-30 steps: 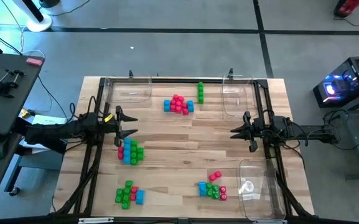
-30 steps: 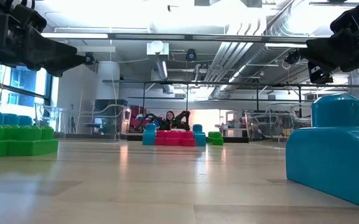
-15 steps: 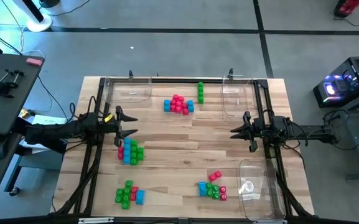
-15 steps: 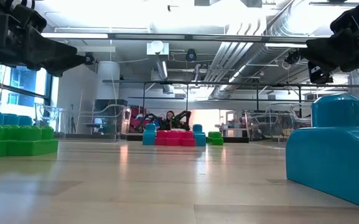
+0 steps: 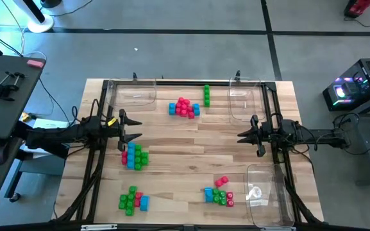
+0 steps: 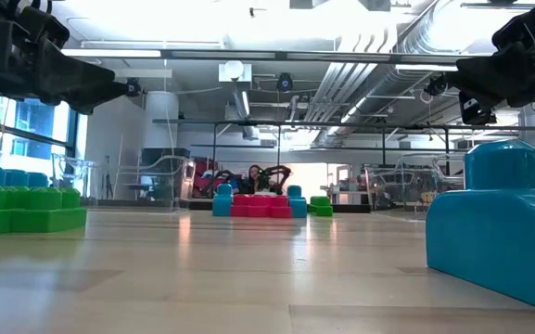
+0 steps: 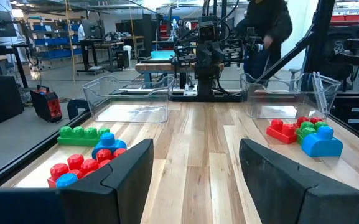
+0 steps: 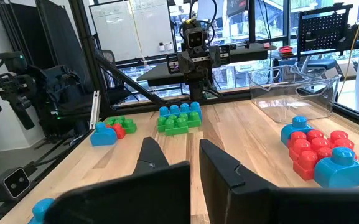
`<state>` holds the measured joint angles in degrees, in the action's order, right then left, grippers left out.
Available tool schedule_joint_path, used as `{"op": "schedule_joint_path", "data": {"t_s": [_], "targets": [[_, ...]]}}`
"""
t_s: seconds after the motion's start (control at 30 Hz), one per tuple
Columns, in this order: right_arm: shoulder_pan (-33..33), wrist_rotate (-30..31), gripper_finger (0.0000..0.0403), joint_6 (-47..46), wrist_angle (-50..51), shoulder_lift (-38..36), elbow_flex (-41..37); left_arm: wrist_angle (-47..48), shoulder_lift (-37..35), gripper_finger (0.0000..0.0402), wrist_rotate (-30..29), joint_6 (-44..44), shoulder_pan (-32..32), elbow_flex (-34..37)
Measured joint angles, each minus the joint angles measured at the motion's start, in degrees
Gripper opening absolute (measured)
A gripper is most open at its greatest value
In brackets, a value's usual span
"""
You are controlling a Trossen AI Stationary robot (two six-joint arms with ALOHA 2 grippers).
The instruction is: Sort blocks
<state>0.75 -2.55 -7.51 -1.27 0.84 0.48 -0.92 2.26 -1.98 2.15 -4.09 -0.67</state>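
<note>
Unsorted blocks [image 5: 183, 107] on wooden table [image 5: 178, 144]

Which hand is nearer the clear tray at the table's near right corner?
The right hand. It hovers just beyond that tray, on the same side. The left hand is across the table, over its left side.

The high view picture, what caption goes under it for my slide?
Two robot arms wait over a wooden table, left hand open, right hand shut, blocks still unsorted.

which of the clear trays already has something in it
None of them: the pale patch in the clear tray at the table's near right corner is only glare. The two trays along the far edge look bare.
</note>
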Motion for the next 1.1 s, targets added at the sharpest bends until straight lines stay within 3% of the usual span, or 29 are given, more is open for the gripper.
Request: {"op": "schedule_joint_path", "data": {"t_s": [0.43, 0.5, 0.57, 0.67, 0.73, 0.77, 0.83, 0.97, 1.1], "targets": [[0.0, 1.3, 0.0000, 0.3, -1.3, 0.0, 0.0, 0.0, 0.0, 0.0227, 0.0, 0.0, 0.0, 0.0], [0.0, 2.1, 0.0000, -4.6, -5.7, 0.0, 0.0, 0.0, 0.0, 0.0227, 0.0, 0.0, 0.0, 0.0], [0.0, 3.0, 0.0000, -15.1, -14.7, 0.0, 0.0, 0.0, 0.0, 0.0227, 0.0, 0.0, 0.0, 0.0], [0.0, 11.4, 0.0000, -26.9, -29.5, 0.0, 0.0, 0.0, 0.0, 0.0227, 0.0, 0.0, 0.0, 0.0], [0.0, 18.2, 0.0000, -28.3, -34.7, 0.5, 0.1, 0.0, 0.0, 0.0227, 0.0, 0.0, 0.0, 0.0], [-0.1, 18.9, 0.0000, -28.6, -33.8, 1.4, 1.1, 0.0, 0.0, 0.0227, 0.0, 0.0, 0.0, 0.0], [0.0, 12.8, 0.0000, -30.5, -29.4, 5.3, 4.9, 0.0, 0.0, 0.0227, 0.0, 0.0, 0.0, 0.0], [0.8, -7.0, 0.0000, -27.3, -13.5, 17.9, 16.4, 0.0, 0.0, 0.0227, 0.0, 0.0, 0.0, 0.0], [1.9, -13.2, 0.0004, -18.9, 6.8, 31.0, 27.9, 0.0, 0.0, 0.0227, 0.0, 0.0, 0.0, 0.0]]}}
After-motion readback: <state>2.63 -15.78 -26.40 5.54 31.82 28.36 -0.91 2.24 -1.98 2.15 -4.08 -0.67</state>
